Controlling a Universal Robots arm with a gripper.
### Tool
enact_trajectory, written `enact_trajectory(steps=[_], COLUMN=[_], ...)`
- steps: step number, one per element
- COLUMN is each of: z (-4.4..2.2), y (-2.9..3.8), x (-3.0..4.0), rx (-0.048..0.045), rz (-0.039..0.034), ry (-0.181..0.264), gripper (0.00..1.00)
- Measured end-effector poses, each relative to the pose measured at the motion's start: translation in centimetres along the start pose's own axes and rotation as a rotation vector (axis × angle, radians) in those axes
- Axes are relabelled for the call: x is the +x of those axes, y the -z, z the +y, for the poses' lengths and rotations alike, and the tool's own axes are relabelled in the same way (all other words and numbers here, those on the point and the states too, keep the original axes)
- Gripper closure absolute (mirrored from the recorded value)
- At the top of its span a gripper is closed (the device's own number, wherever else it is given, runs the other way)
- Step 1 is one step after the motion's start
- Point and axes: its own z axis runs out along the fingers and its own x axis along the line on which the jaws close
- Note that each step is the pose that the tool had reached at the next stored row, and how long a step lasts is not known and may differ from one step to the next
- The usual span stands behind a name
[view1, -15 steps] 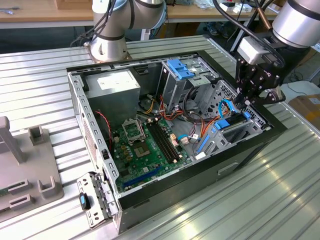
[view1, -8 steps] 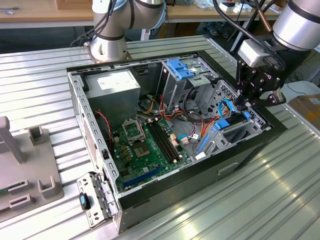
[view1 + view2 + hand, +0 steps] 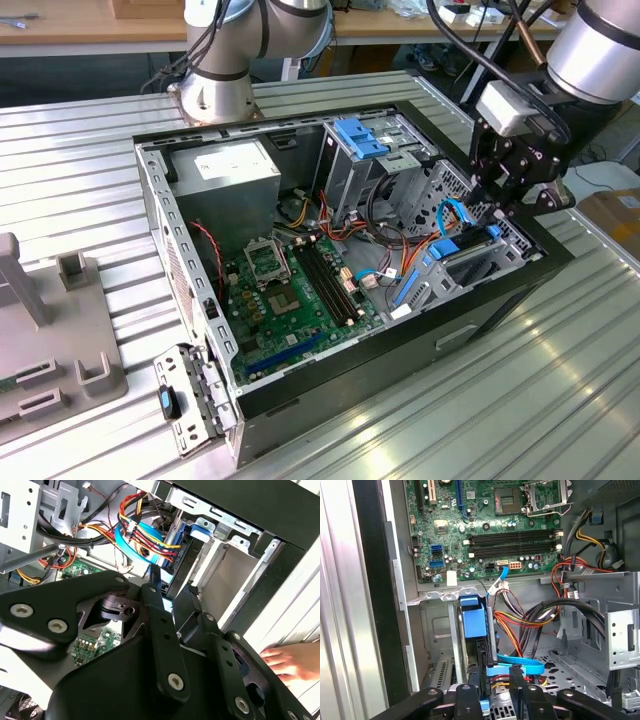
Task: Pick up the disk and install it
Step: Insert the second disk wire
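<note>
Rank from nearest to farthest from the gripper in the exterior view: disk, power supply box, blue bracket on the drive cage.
Gripper as reference.
1. Disk: directly below it, in the bay.
2. Blue bracket: mid-case, toward the view's left.
3. Power supply box: far corner, the view's left.

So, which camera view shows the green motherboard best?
The first wrist view: the motherboard faces the camera squarely, with its socket and memory slots plain to see. The exterior view shows the motherboard at a slant and from farther off. The second wrist view shows small green patches of it.
</note>
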Motion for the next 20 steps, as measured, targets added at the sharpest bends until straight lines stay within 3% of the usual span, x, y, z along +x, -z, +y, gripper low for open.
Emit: enact_trajectory(steps=[6, 9, 20], z=[0.02, 0.03, 0.03], y=[-1.02, -1.9, -1.96], x=[0.14, 0.21, 0.22], rx=[0.0001, -0.0001, -0.0001], rz=[0.002, 0.004, 0.0041], ry=[0.0, 0.0, 0.0], gripper=[0.63, 0.63, 0.63])
